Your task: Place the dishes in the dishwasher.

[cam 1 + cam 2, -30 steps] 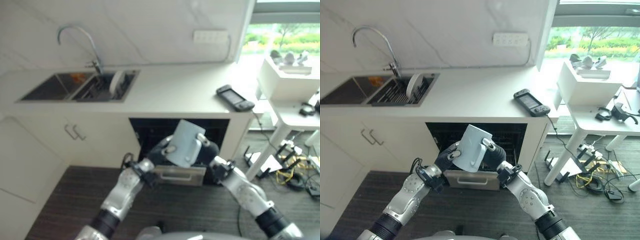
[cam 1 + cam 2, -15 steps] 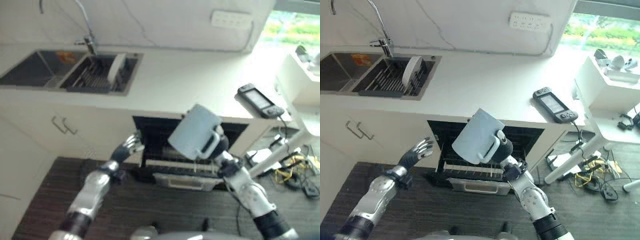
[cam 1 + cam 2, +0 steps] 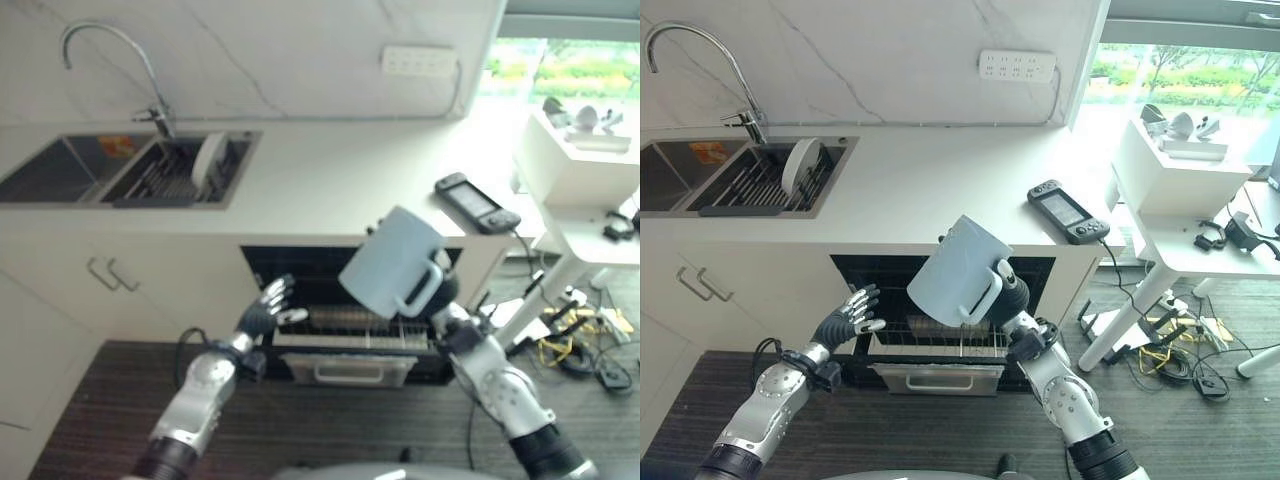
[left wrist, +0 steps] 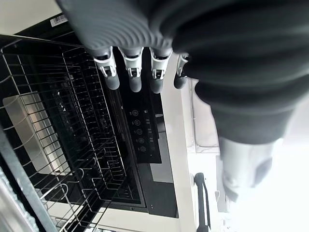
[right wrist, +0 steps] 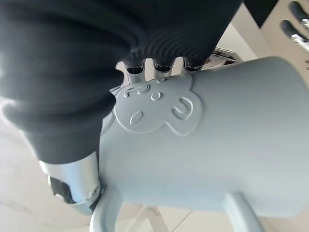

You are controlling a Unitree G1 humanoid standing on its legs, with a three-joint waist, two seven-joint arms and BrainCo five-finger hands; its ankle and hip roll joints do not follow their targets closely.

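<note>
1. Right hand (image 3: 1008,296) grips the pale blue mug (image 3: 955,272) by its body, tilted, raised above the pulled-out dishwasher rack (image 3: 930,340).
2. Left hand (image 3: 847,318) hangs beside the rack, fingers spread, holding nothing.
3. One white plate (image 3: 800,165) stands in the sink (image 3: 700,190).

White marbled wall (image 3: 890,50), white countertop (image 3: 940,190), dark wood-grain floor (image 3: 940,430), bright window (image 3: 1180,70), white side table (image 3: 1200,245)

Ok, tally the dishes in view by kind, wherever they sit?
Mugs: 1, the pale blue mug held up in the right hand.
Plates: 1, the white plate upright in the sink rack.
Total: 2.
</note>
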